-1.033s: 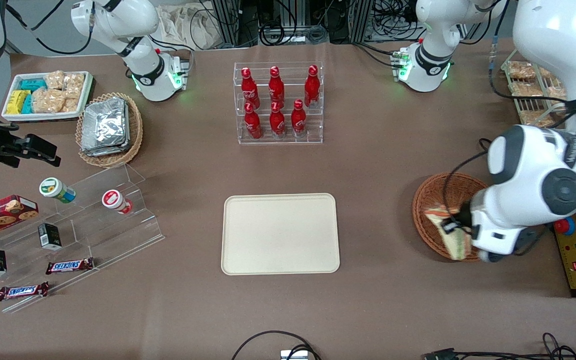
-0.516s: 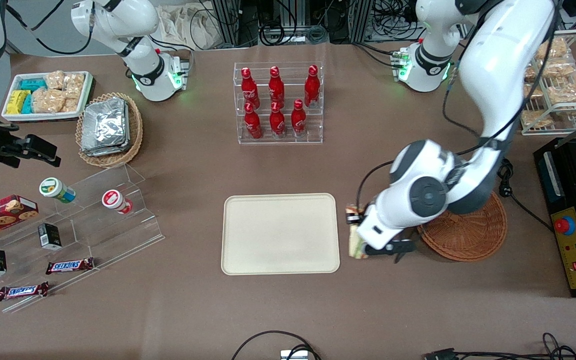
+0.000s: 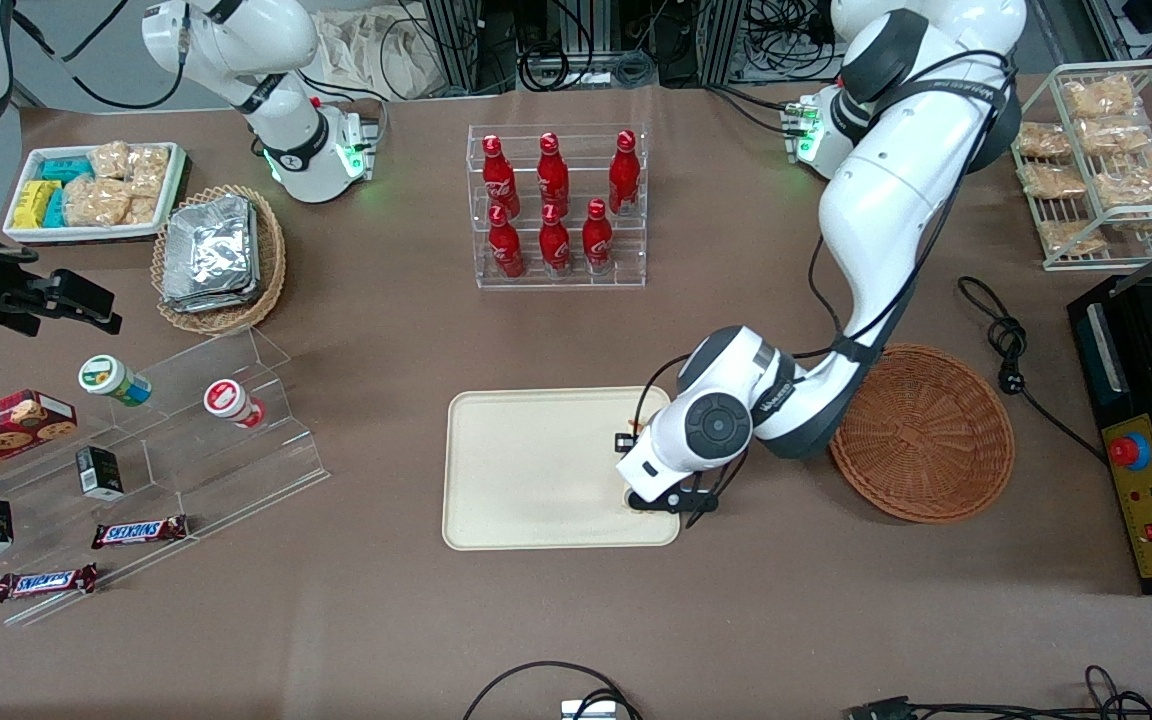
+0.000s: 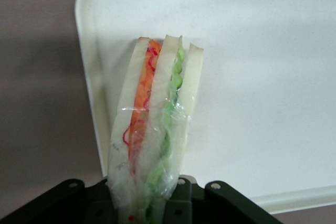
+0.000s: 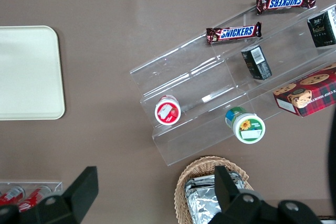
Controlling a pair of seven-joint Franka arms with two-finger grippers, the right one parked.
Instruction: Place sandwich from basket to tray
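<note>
The sandwich [image 4: 152, 124], a wrapped white wedge with orange and green layers, stands upright between the fingers of my left gripper [image 4: 152, 203], which is shut on it. It hangs just above the cream tray [image 4: 262, 77], close to the tray's rim. In the front view the gripper [image 3: 636, 458] is over the tray [image 3: 536, 470], at its end nearest the reddish-brown basket [image 3: 921, 432]. The wrist hides most of the sandwich there. The basket holds nothing and stands beside the tray, toward the working arm's end of the table.
A clear rack of red bottles [image 3: 556, 205] stands farther from the front camera than the tray. A stepped acrylic shelf with snacks [image 3: 186, 440] and a tan basket of foil packets [image 3: 219, 255] lie toward the parked arm's end. A black cable [image 3: 1001, 335] lies by the basket.
My left gripper has carried the sandwich out of the basket and sideways across the table to over the tray's edge. The basket now holds nothing.
</note>
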